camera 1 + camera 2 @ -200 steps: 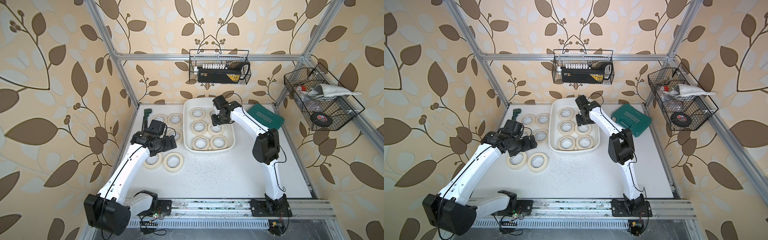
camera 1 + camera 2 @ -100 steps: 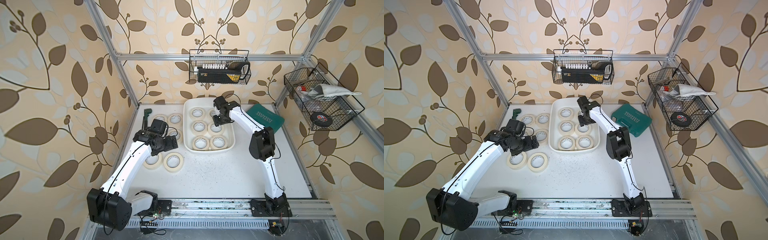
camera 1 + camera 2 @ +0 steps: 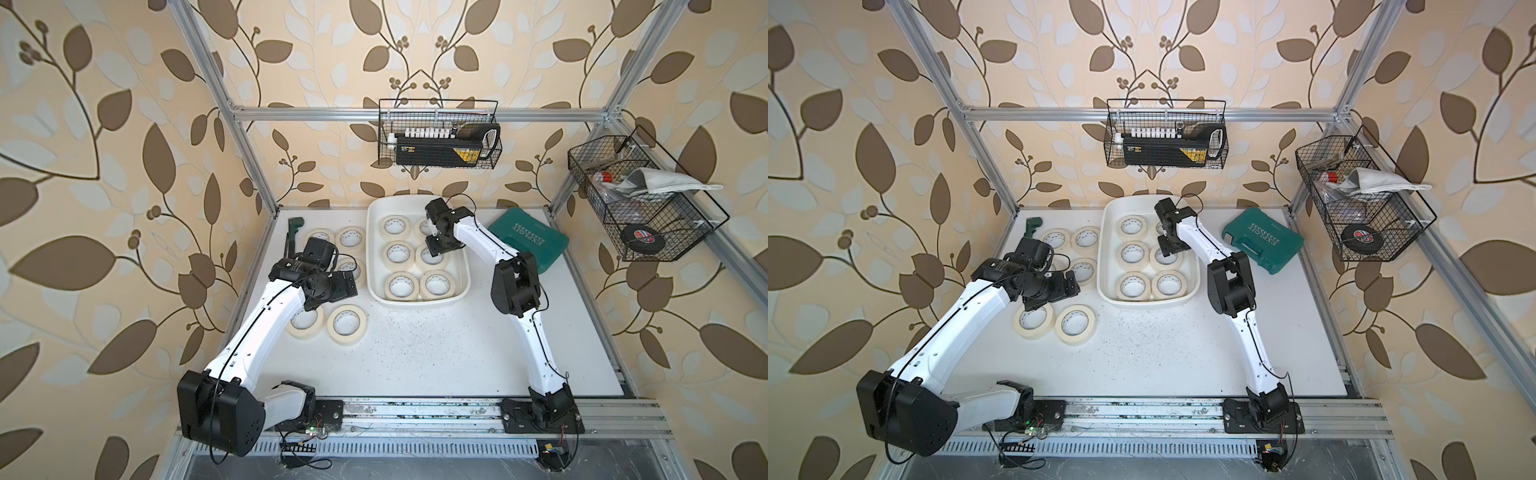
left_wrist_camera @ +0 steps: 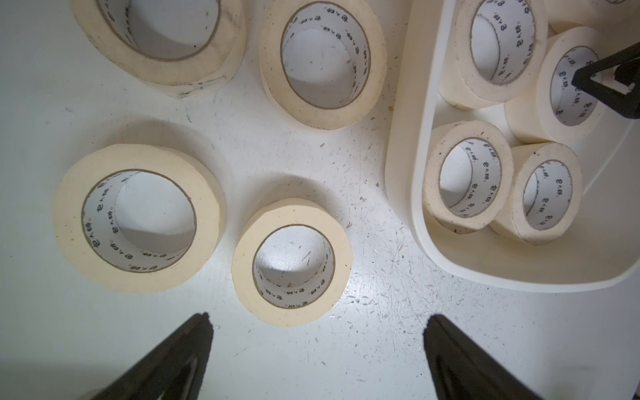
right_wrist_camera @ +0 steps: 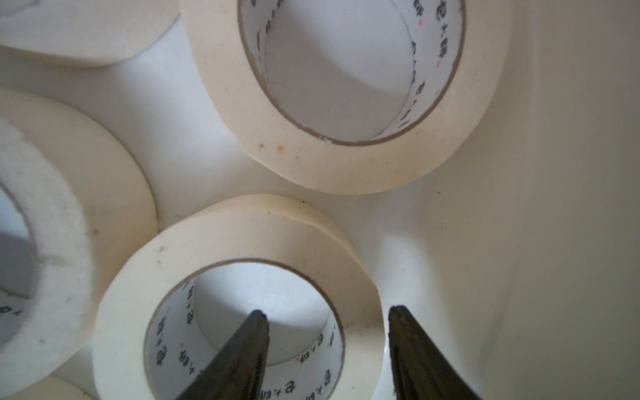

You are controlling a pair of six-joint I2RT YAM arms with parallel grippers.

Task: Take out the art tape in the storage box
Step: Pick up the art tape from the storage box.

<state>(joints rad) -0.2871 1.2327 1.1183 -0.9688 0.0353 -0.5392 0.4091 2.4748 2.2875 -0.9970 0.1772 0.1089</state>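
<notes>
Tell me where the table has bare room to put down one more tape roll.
Free: the wide patch of table between the storage box and the front rail; also the strip right of the right arm, nearer than the teal case. Crowded: left of the box, where loose rolls lie close together.

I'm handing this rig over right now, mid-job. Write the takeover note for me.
The left pincer: open, empty, above the table beside taken-out art tape.
The right pincer: open inside the storage box, jaws astride the wall of a roll, one in the core, one outside; not clamped yet.
Count: six rolls in the box, at least five out on the table, left arm's side.
Done: those out. Left: grip this roll, lift it out, then the other five.
</notes>
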